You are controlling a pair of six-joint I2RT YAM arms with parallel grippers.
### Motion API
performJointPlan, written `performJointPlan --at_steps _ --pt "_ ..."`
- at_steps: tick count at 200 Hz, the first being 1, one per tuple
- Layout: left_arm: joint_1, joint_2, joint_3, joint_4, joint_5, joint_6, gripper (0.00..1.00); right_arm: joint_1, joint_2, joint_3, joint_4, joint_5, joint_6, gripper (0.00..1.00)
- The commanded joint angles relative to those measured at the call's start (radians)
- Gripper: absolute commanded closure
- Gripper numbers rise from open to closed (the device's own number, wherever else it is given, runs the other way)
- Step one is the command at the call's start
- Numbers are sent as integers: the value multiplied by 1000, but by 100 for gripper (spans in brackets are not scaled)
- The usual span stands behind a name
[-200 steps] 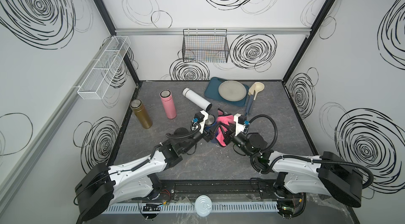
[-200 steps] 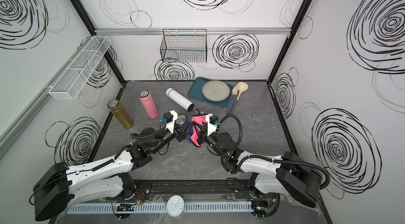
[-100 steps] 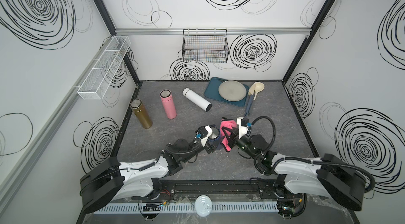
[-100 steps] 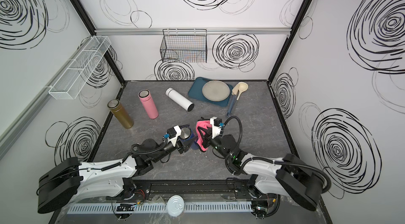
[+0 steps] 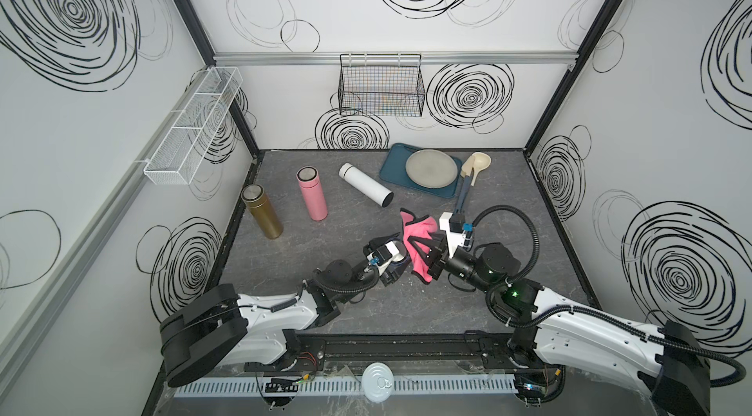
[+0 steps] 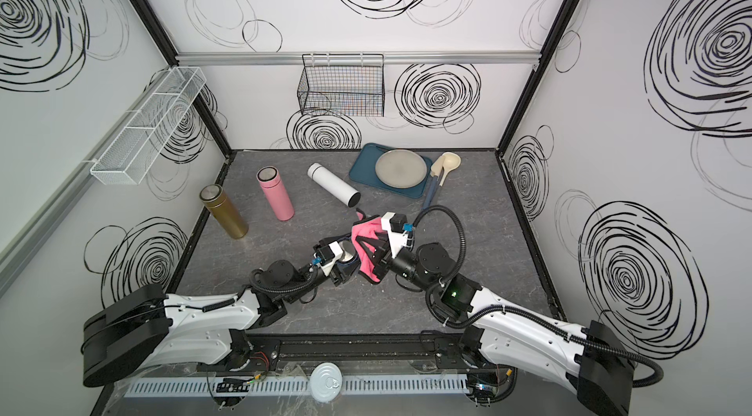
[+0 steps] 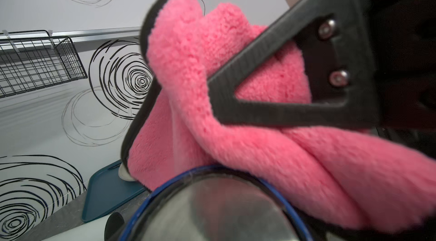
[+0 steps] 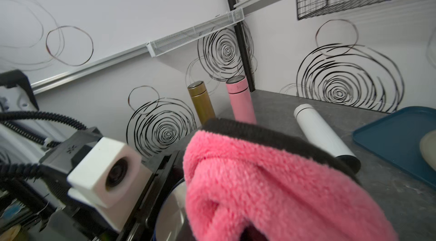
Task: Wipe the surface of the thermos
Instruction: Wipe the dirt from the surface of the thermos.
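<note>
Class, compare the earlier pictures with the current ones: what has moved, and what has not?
Both arms drew back toward the robot's base: the left gripper, shut on the dark blue steel-topped thermos, and the right gripper, shut on the fluffy pink cloth, touching that thermos. Nothing was let go. The gold thermos, pink thermos, white thermos, teal tray, grey plate and cream ladle stayed put.

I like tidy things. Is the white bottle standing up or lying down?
Lying down: the white bottle rests on its side.
</note>
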Motion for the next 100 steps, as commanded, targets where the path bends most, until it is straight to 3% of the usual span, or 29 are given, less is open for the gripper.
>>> performJointPlan --at_steps 1,27,100 --pt "-11 2 10 141 -32 96 100 35 10 22 -55 -69 -60 100" --pt "-49 -11 12 113 -114 151 100 36 34 51 -88 -61 -61 100" --pt "-123 -98 -9 71 -97 216 100 5 270 177 -207 -49 -92 100"
